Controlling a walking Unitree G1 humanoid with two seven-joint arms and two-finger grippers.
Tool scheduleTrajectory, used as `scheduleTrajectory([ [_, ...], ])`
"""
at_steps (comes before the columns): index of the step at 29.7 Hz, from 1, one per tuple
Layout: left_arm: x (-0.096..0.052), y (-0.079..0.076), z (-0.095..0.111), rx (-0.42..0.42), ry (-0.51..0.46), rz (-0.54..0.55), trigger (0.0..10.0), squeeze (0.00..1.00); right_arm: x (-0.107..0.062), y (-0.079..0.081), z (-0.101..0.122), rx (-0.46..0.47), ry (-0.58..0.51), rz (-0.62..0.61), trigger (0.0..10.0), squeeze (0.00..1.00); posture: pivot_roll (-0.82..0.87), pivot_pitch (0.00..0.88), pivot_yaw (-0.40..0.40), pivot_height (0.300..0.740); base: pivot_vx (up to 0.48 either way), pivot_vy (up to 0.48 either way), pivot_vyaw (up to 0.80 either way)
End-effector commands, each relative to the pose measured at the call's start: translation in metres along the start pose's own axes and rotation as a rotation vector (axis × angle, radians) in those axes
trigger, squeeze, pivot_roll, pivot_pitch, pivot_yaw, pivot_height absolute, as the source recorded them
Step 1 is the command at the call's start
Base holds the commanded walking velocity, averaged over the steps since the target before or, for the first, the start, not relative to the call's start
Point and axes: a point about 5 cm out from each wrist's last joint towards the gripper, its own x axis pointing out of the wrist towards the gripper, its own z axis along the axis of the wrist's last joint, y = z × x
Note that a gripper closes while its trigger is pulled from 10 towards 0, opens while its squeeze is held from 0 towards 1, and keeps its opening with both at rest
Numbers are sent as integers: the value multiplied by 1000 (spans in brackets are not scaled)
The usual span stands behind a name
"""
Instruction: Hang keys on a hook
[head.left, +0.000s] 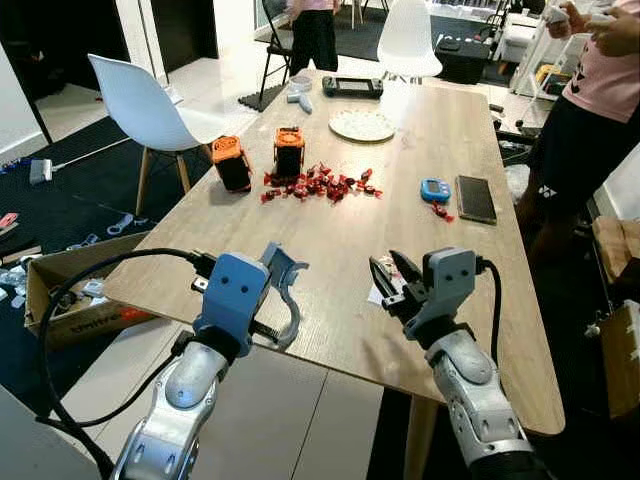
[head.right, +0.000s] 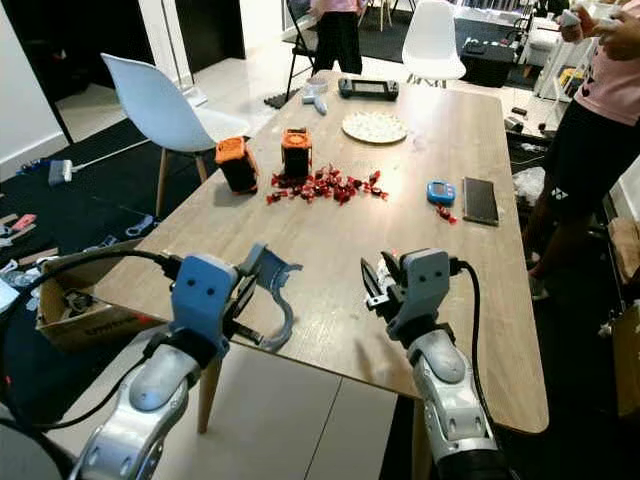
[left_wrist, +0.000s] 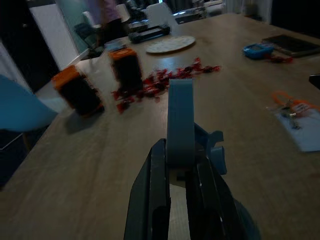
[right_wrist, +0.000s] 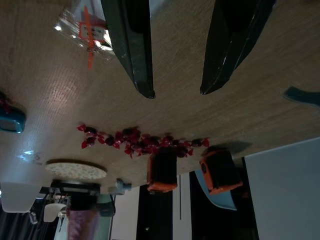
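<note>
Left pincer (head.left: 283, 300) pinches a blue-grey hook (head.left: 285, 285) between its two black fingers, held out over the near edge of the surface (head.left: 330, 240) with its curved end free, probably so the keys can be slipped onto it. Right pincer (head.left: 392, 285) hangs spread and empty above the near edge, at about 3 o'clock from the hook. The keys (left_wrist: 290, 107), with an orange tag and lying on a white slip, rest on the surface just beside the right pincer, which seems poised to reach for them.

Toward 12 o'clock stand two orange-and-black boxes (head.left: 260, 157), with one scatter of red sweets (head.left: 318, 185) beside them. Farther off lie one pale plate (head.left: 362, 125), one blue gadget (head.left: 435, 190) and one dark phone (head.left: 475, 198). Two white chairs (head.left: 150, 105) stand around the surface; a person (head.left: 590, 110) stands at 2 o'clock.
</note>
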Motion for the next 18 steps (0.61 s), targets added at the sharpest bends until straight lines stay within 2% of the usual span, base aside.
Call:
scheduleTrajectory([
  [1, -2, -3, -4, -4, 22, -4, 10000, 0, -3, 1, -3, -8, 12, 9, 10000, 0, 138, 157, -36, 740, 0, 0, 794],
  [18, -2, -5, -3, -7, 22, -12, 10000, 0, -4, 1, -3, -14, 17, 11, 10000, 0, 134, 163, -37, 740, 0, 0, 799],
])
